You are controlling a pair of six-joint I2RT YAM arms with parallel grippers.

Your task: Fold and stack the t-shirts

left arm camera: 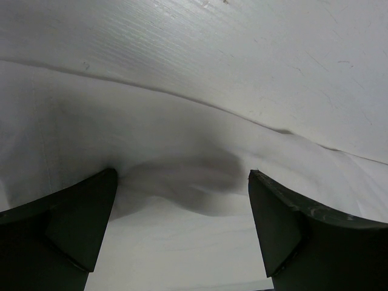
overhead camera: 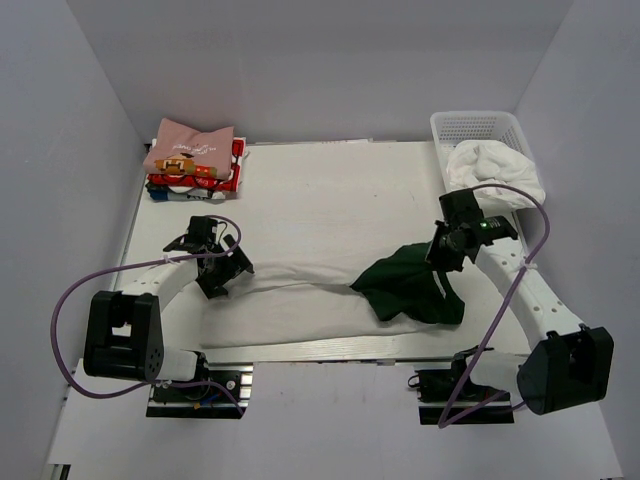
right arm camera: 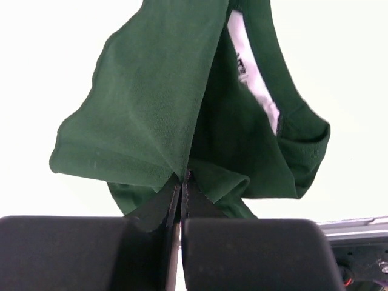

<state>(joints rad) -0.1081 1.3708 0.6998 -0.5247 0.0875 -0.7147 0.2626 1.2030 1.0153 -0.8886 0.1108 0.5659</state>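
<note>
The off-white t-shirt [overhead camera: 290, 305] lies in a long band across the near part of the table, a dark green shirt [overhead camera: 410, 290] bunched at the right end. My right gripper [overhead camera: 440, 257] is shut on a fold of the green shirt [right arm camera: 145, 109], pinched at the fingertips [right arm camera: 183, 177]; the neckband and a white label [right arm camera: 254, 91] show beyond. My left gripper [overhead camera: 226, 276] is open over the off-white shirt's left end. In the left wrist view its fingers [left arm camera: 85, 212] straddle rumpled white cloth [left arm camera: 182, 182]. The small folded shirts [overhead camera: 195, 160], pink on top, are stacked at the far left.
A white basket [overhead camera: 478, 128] at the far right corner holds a heap of white cloth [overhead camera: 495, 172]. The white table [overhead camera: 330, 190] lies between the stack and the basket. A metal rail [overhead camera: 340, 350] runs along the near edge.
</note>
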